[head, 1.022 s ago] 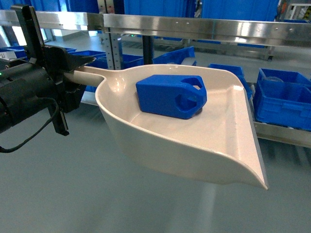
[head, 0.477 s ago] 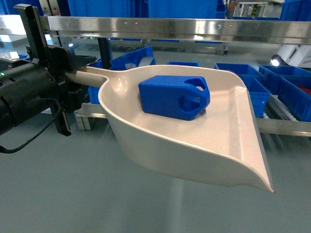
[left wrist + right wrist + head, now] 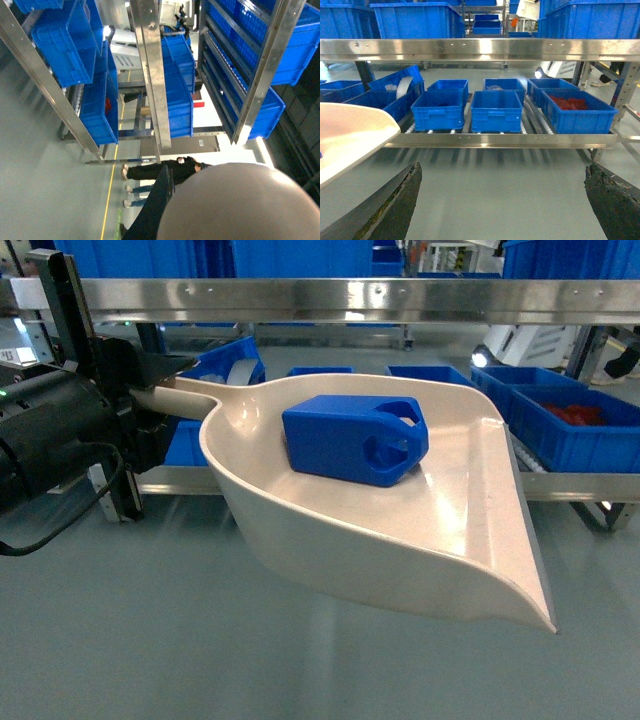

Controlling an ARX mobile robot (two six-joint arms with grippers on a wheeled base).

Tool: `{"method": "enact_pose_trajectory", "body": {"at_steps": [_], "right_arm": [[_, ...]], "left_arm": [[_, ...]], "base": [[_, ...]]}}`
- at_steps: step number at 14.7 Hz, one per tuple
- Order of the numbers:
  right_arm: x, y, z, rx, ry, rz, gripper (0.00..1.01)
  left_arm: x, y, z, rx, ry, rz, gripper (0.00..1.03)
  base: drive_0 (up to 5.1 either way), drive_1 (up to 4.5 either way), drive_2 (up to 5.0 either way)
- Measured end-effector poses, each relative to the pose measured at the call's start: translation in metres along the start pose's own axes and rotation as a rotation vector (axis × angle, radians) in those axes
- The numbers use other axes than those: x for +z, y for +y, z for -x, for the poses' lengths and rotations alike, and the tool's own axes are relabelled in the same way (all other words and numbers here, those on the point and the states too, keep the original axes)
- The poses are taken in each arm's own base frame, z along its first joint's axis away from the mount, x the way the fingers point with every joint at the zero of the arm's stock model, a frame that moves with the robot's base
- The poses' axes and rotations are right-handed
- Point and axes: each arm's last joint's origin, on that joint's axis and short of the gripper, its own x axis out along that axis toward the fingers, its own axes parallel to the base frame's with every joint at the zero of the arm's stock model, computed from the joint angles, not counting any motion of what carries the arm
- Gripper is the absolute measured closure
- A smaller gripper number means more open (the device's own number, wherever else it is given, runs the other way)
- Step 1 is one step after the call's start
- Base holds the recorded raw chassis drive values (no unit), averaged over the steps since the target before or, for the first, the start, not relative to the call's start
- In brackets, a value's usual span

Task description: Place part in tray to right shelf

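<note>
Cream tray carries one blue part; my left gripper clamps its handle at nine o'clock, right gripper's fingers spread.

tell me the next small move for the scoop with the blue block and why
Probably keep carrying the tray level toward the right shelf. The left end effector grips its handle, the part sits loose inside, and the lip hangs short of the shelf's front rail, so tipping now would likely drop the part on the floor.
</note>
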Motion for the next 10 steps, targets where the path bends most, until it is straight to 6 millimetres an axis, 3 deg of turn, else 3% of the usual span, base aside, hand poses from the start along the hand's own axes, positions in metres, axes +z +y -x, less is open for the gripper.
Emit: {"method": "enact_pose_trajectory", "body": {"at_steps": [10], "right_arm": [[-0.0001,0.0001,0.0000,-0.001,0.000,0.000,0.03]], "left_arm": [[0.0000,0.0000,0.0000,0.000,0.001,0.000,0.90]], "base": [[0.0,0.00,0.0]]}}
